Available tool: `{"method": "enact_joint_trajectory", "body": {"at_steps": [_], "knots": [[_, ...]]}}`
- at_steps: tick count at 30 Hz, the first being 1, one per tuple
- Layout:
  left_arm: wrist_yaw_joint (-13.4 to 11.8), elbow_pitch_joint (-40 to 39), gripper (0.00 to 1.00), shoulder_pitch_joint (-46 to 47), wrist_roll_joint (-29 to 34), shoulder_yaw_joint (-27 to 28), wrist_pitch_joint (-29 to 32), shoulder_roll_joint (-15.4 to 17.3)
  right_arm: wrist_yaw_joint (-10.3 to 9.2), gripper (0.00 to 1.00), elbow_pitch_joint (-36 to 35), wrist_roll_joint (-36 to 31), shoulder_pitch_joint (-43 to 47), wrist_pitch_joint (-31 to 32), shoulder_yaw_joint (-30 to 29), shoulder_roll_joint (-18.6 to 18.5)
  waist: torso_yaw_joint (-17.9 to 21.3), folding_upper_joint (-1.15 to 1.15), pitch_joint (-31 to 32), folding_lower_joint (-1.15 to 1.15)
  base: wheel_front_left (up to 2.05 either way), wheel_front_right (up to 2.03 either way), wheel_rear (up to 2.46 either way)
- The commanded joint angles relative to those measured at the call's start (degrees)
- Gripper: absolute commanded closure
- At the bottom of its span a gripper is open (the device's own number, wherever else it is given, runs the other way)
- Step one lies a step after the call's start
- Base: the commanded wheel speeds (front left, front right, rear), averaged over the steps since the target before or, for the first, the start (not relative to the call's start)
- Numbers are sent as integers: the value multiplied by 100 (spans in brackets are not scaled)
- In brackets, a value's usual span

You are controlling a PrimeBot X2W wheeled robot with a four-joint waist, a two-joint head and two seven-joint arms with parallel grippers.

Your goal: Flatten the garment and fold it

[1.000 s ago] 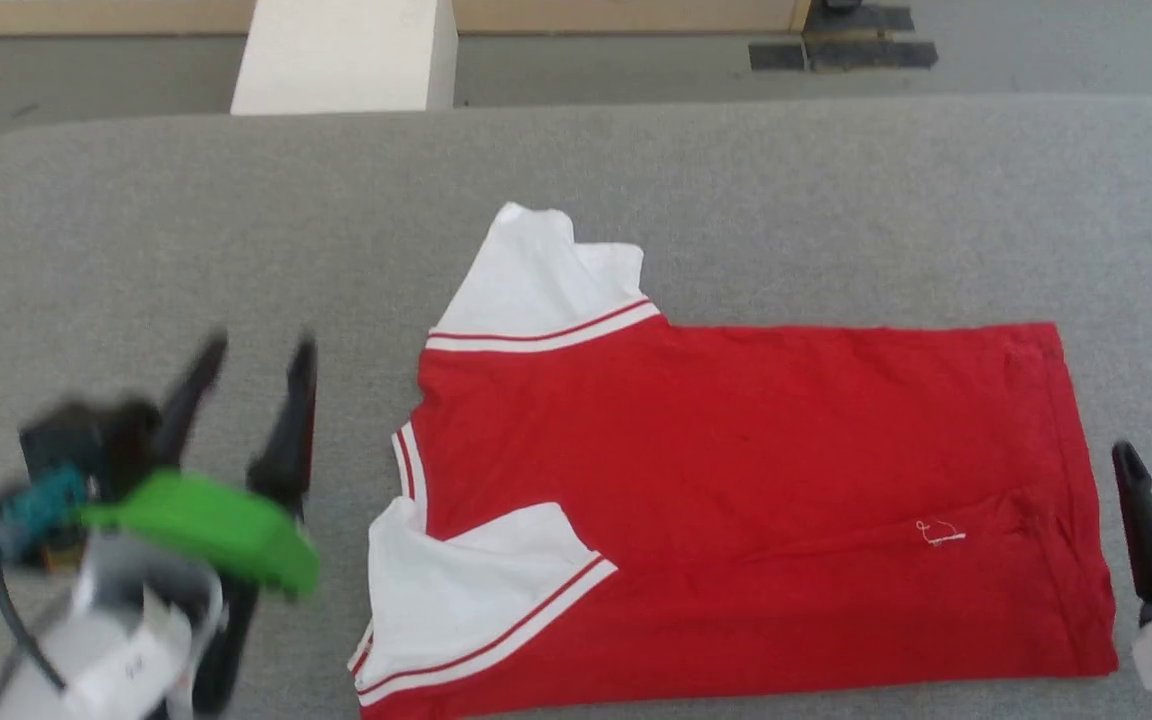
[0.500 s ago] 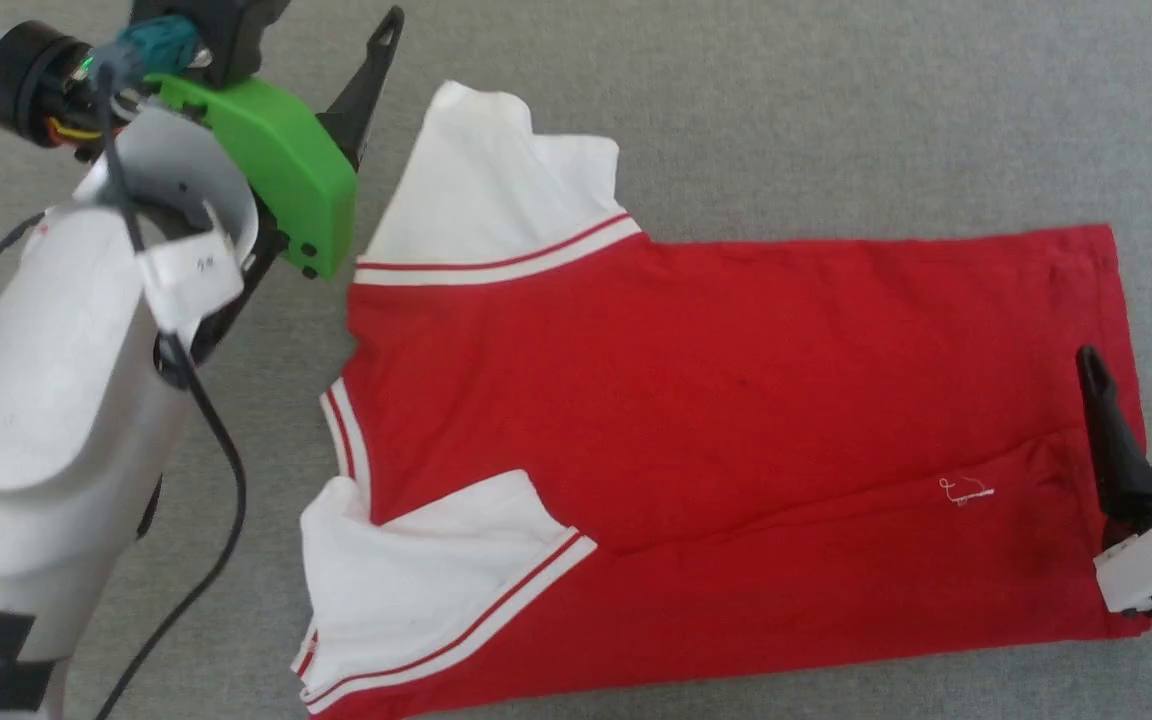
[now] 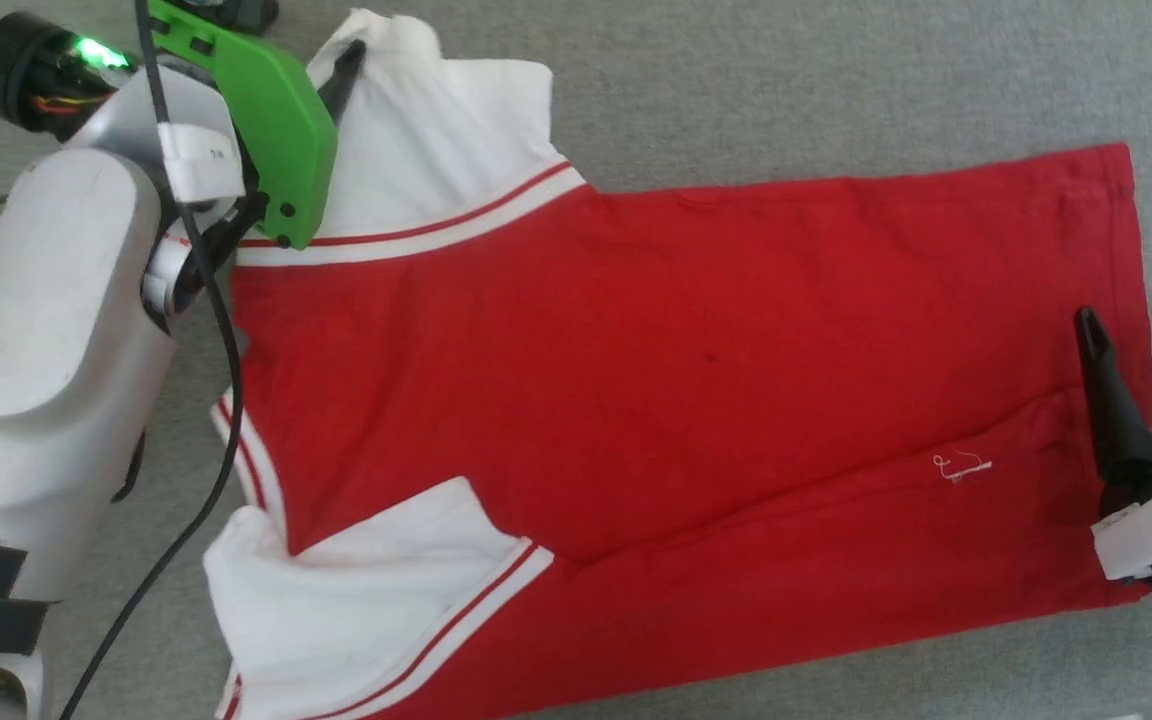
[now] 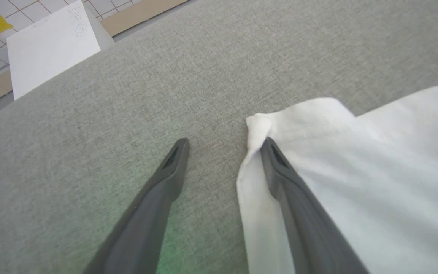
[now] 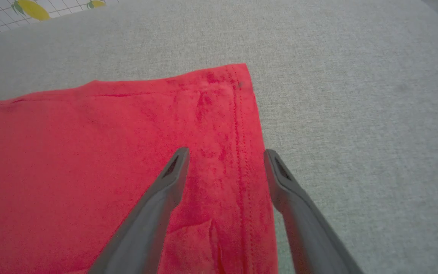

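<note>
The red garment point(image 3: 686, 350) lies flat on the grey padded surface point(image 3: 786, 80), collar end to the left, with its print hidden underneath. Its near white sleeve point(image 3: 336, 600) is folded in over the red body. My left gripper point(image 4: 224, 146) is open at the tip of the far white sleeve point(image 4: 356, 171): one finger rests on the sleeve's edge, the other on bare surface. At the hem point(image 5: 242, 133), my right gripper point(image 3: 1129, 325) is open, one finger over the red cloth and one just past the hem's edge.
A white box point(image 4: 48, 45) stands beyond the far edge of the surface, with tiled floor behind it. My left arm's black cable point(image 3: 216, 400) hangs beside the collar end. Bare grey surface lies to the right of the hem point(image 5: 356, 133).
The head camera has dipped and closed in. My left arm has reached forward from the near left to the far white sleeve. The right gripper stays at the hem, still open.
</note>
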State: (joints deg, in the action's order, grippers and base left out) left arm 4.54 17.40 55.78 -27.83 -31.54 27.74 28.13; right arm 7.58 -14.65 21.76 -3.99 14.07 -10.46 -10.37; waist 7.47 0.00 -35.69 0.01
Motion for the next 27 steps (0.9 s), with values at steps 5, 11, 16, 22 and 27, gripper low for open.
{"method": "enact_joint_trajectory", "body": {"at_steps": [5, 11, 16, 22, 27], "knots": [[109, 98, 100, 24, -204, -109, 192, 28, -9, 0, -42, 20, -122, -8, -108, -35, 132, 0, -113, -1, 0, 0, 0], [133, 129, 100, -95, -273, -131, 37, 43, -9, 0, -328, 77, -343, 178, -212, -235, 66, 0, 116, -1, 0, 0, 0], [139, 53, 100, -144, -281, -127, -107, 91, -9, 0, -503, 216, -982, 627, -348, -719, -8, 0, 307, -1, 0, 0, 0], [107, -82, 100, -141, -311, -119, -123, 110, -9, 0, 164, 547, -1812, 1925, -398, -1033, -108, 0, 333, -1, 0, 0, 0], [63, -187, 100, -82, -288, -170, -144, 20, -9, 0, 646, 558, -2066, 2647, -192, -1260, -255, 0, 184, -1, 0, 0, 0]]}}
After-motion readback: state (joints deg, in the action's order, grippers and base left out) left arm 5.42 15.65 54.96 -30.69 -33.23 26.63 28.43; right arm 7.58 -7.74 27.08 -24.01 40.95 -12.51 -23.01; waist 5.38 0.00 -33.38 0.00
